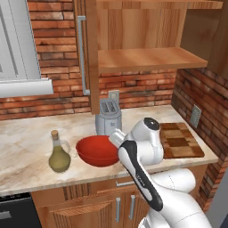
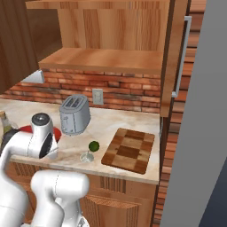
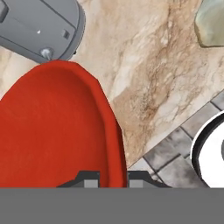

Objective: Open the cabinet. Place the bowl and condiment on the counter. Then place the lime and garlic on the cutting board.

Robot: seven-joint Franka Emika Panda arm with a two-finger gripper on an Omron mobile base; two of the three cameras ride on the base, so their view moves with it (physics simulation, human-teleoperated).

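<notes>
- Your hand [image 3: 112, 178] is closed down on the rim of the bowl [image 1: 97, 150]; in the hand view the two dark finger tips sit either side of the red wall, pinching it.
- The bowl rests on the tabletop [image 1: 26, 147], directly in front of the toaster [image 1: 108, 116] and just right of the condiment [image 1: 59, 153].
- The condiment stands upright on the tabletop, cork in place, apart from the bowl by a narrow gap.
- The cabinet [image 1: 147, 58] is open: its left door [image 1: 88, 53] is swung out edge-on toward you, the silver bar handle facing left. The shelf inside shows bare wood.
- The lime [image 2: 94, 146] lies on the tabletop in the right base view, between the toaster and the cutting board [image 2: 129, 150], not touching either.
- The garlic [image 2: 87, 156] lies just in front of the lime, nearer the tabletop's front edge, also left of the cutting board and off it.
- The cutting board lies flat at the right end of the tabletop, near the brick side wall [image 1: 196, 95].
</notes>
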